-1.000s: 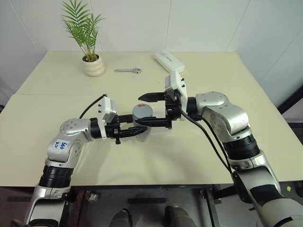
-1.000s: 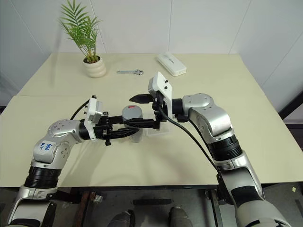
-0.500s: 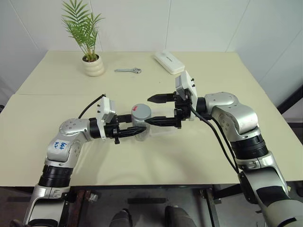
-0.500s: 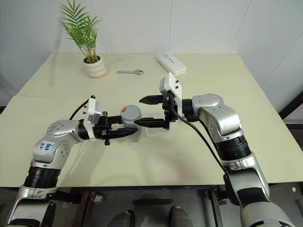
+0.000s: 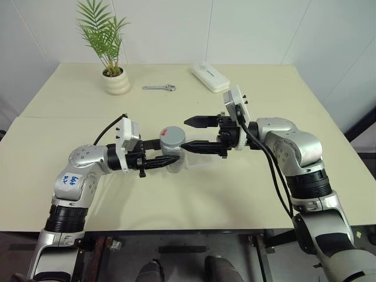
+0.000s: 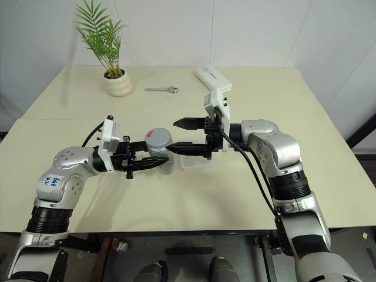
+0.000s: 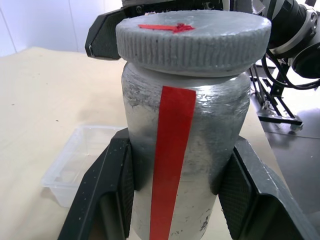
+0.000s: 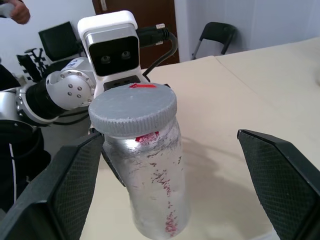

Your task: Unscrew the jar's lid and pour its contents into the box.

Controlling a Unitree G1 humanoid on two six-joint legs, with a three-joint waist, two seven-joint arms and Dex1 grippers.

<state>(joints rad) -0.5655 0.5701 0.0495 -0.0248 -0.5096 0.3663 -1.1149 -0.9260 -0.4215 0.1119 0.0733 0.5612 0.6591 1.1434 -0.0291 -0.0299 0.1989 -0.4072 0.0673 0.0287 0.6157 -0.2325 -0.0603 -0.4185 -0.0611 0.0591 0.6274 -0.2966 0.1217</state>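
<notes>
Since a sec ago the R gripper (image 5: 191, 133) has backed off to the robot's right; its fingers straddled the lid then, now the tips sit just beside it, spread wide w/ nothing between them. L gripper (image 5: 157, 153) hasn't budged: both fingers (image 7: 107, 190) clamped tight on the body of the jar (image 7: 185, 165), one each side, red strip facing its wrist cam. Jar upright, held above the table (image 5: 247, 194). Grey ribbed lid (image 8: 132, 110) on top of the jar, red mark on its face. Clear plastic box (image 7: 82, 167) on the table just past the jar, under the R fingers. Farther back: wrench (image 5: 158, 87), white case (image 5: 209, 77), potted plant (image 5: 111, 53).
</notes>
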